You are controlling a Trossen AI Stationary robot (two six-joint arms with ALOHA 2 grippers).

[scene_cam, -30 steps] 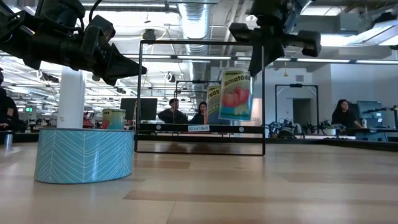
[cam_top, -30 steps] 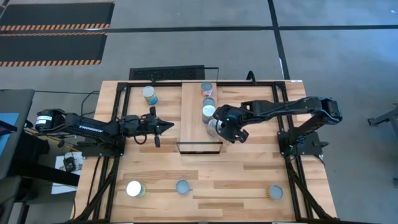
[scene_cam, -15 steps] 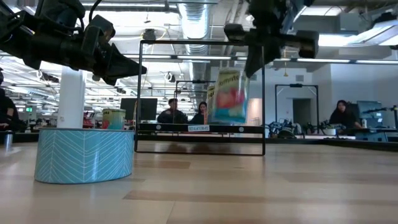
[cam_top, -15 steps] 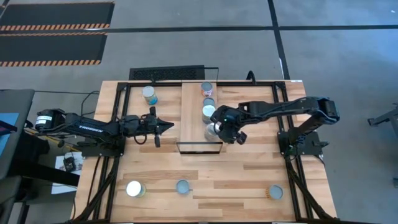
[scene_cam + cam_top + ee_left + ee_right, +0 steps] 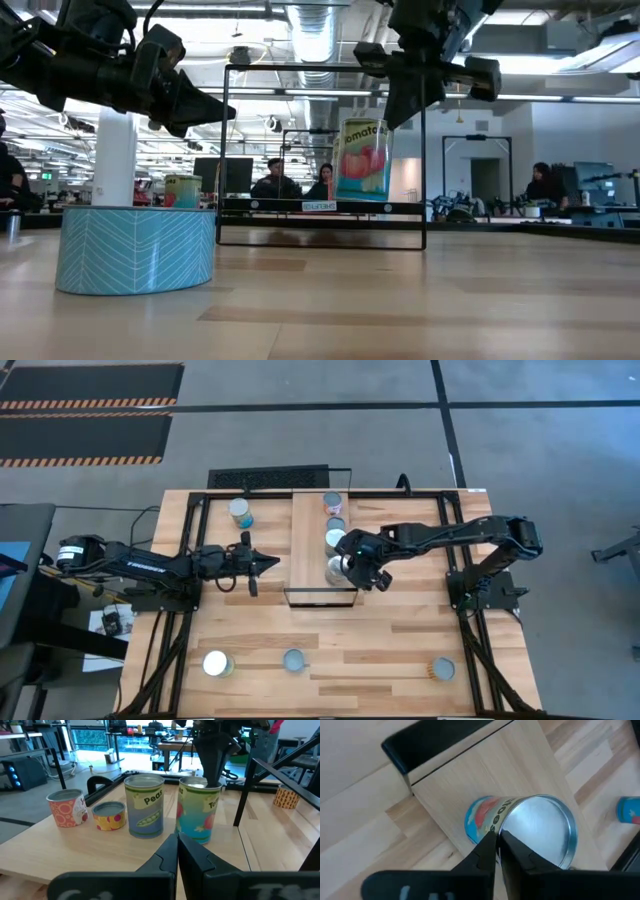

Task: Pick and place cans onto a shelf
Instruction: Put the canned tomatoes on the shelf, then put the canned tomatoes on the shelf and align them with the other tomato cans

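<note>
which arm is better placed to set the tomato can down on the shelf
The right. Its gripper is directly over the shelf and pinches the tomato can by the rim, next to the peas can. The left gripper waits shut beside the shelf, holding nothing.

Four cans (image 5: 337,569) on shelf (image 5: 308,545); four more on desk (image 5: 400,645); two arms.

Two black jointed arms (image 5: 150,565) (white lettering)
</note>
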